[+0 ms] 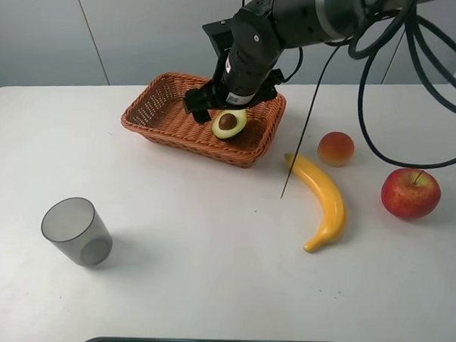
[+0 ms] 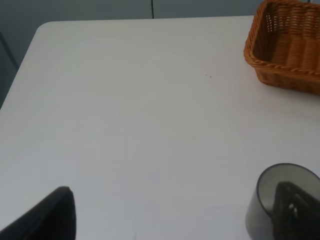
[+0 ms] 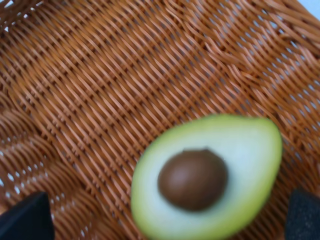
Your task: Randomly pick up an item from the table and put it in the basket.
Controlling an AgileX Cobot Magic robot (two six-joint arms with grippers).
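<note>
The halved avocado [image 1: 228,123] lies cut face up with its brown pit showing, over the near right part of the orange-brown wicker basket [image 1: 158,130]. My right gripper [image 1: 229,110] hangs just above it. In the right wrist view the avocado [image 3: 210,175] sits over the basket weave [image 3: 100,75], blurred, between the two spread fingertips [image 3: 25,217], which stand apart from it. The right gripper [image 3: 165,217] is open. My left gripper [image 2: 172,215] is open and empty over the white table [image 2: 125,100]; it is out of the exterior view.
A grey translucent cup [image 1: 75,231] stands at the front left; it also shows in the left wrist view [image 2: 265,200] beside one finger. A yellow banana [image 1: 323,199], a small orange-red fruit [image 1: 336,148] and a red apple [image 1: 410,192] lie right of the basket.
</note>
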